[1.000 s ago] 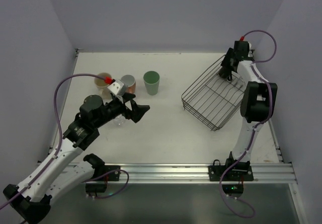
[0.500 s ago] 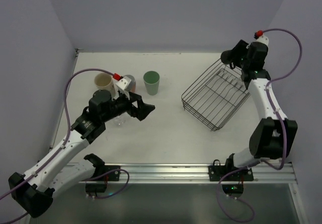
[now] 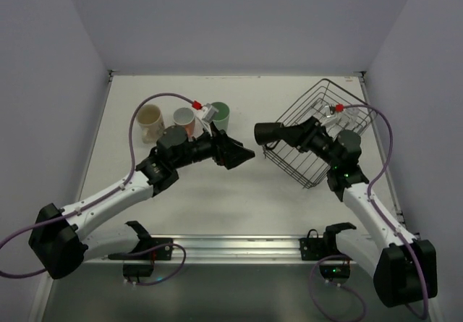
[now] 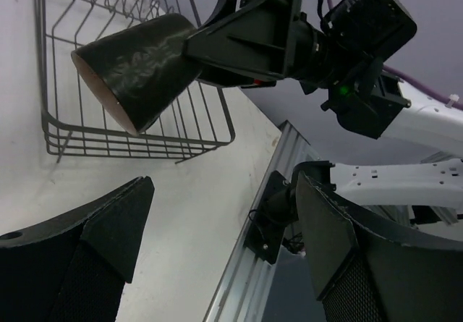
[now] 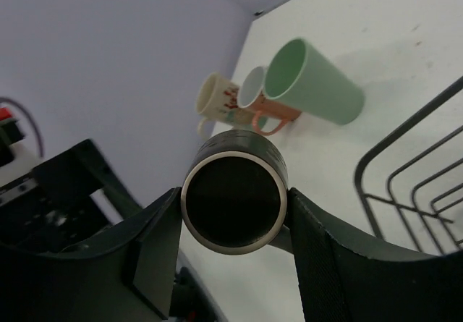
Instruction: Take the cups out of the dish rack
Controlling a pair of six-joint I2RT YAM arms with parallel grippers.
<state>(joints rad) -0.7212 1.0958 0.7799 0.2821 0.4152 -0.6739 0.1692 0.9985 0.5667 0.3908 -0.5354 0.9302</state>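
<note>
Gripping round dark mug (image 4: 137,65), gridded wire rack (image 4: 123,140)

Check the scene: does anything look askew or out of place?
The dish rack sits skewed on the table. The small dark brown mug hangs sideways in mid-air, clamped in the right gripper, pointing toward the open left gripper.

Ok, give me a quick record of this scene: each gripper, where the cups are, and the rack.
right gripper: shut on the small dark brown mug, held on its side above the table
left gripper: open, empty, facing the mug without touching it
cups on table: large beige mug, pinkish cup, mint green tumbler, in a row at the far left
dish rack: clear glass cup visible inside
</note>
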